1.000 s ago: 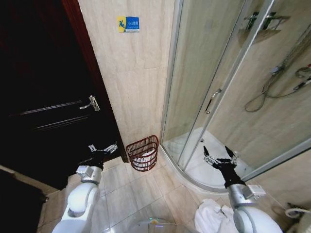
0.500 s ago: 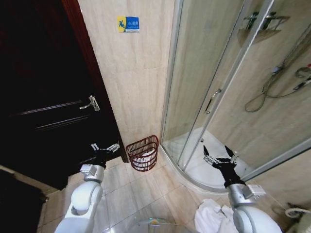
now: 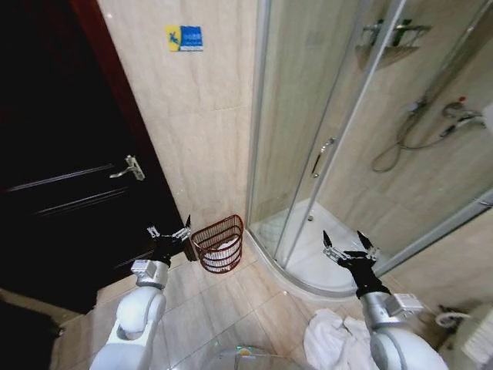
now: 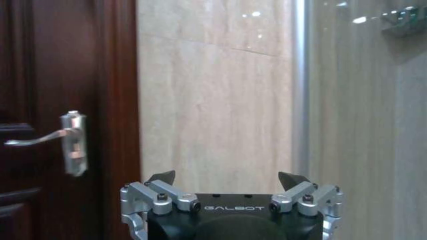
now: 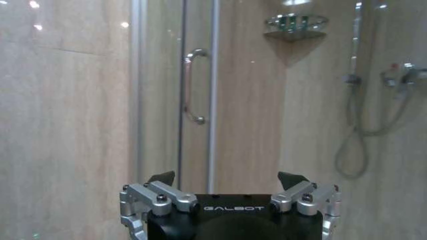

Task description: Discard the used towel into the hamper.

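You had the robot facing the bathroom corner, with the small round reddish-brown wire-weave hamper (image 3: 219,243) standing on the tiled floor (image 3: 231,308) against the beige tiled wall (image 3: 204,146), between the dark wooden door (image 3: 69,177) and the curved glass shower enclosure (image 3: 323,154); something white lay inside it, though you could not tell what. A crumpled white towel (image 3: 333,343) lay on the floor close to the robot's base, beside the right arm and well apart from the hamper, so by my reading the discarding was not yet done. Your left gripper (image 3: 169,233) hung just beside the hamper's rim on the door side, its fingers (image 4: 161,178) spread wide and holding nothing; its wrist camera looked past them to the wall and the silver door handle (image 4: 73,142). Your right gripper (image 3: 348,245) was raised in front of the shower tray, fingers (image 5: 161,178) equally spread and empty, aimed at the glass door's chrome handle (image 5: 192,85) and not down at the towel.
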### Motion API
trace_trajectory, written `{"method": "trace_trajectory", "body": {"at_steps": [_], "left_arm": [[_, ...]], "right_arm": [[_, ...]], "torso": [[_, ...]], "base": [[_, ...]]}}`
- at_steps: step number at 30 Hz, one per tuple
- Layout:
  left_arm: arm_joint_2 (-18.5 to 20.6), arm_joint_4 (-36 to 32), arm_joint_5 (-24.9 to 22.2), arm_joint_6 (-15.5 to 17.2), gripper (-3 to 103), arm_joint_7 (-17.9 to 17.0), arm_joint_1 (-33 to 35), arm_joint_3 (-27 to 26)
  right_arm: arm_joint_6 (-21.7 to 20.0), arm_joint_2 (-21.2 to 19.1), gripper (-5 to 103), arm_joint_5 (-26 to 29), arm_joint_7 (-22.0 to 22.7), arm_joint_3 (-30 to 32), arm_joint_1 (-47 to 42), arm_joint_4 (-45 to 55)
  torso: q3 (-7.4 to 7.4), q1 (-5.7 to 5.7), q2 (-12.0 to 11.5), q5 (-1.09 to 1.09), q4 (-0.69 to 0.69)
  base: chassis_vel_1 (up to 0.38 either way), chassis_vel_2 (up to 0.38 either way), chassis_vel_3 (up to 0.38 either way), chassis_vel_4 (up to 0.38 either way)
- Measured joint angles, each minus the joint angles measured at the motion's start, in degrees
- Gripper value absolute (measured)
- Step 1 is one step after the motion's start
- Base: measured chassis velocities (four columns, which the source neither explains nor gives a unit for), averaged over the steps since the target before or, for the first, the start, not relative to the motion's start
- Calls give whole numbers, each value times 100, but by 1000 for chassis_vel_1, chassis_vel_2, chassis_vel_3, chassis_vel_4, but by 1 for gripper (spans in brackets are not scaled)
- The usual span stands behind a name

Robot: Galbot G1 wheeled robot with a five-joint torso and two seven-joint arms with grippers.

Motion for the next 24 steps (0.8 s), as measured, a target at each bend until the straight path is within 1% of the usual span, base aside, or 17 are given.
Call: {"method": "trace_trajectory", "body": {"at_steps": [13,16,20,24], "left_arm": [[-8,22,2,-17,100,-11,-14,48],[-10,26,-29,-62,100,-23,-43,102],[-10,28,-74,-90,100,-66,-43,126],[14,24,-164,-95,100,-69,-7,136]], "right_arm": [[2,-15,100,2,10,4,-16,58],[0,-16,100,2,17,7,-36,64],[-1,-12,100,1,21,4,-46,65],[-19,-8,100,-2,26,-3,-56,68]], "torso": [[0,0,0,0,0],[0,0,0,0,-3],[0,0,0,1,-3],[0,0,0,0,1]], "base": [[-115,-110,-107,-114],[-118,-117,-121,-130],[-70,-81,-95,-83],[0,0,0,0]]}}
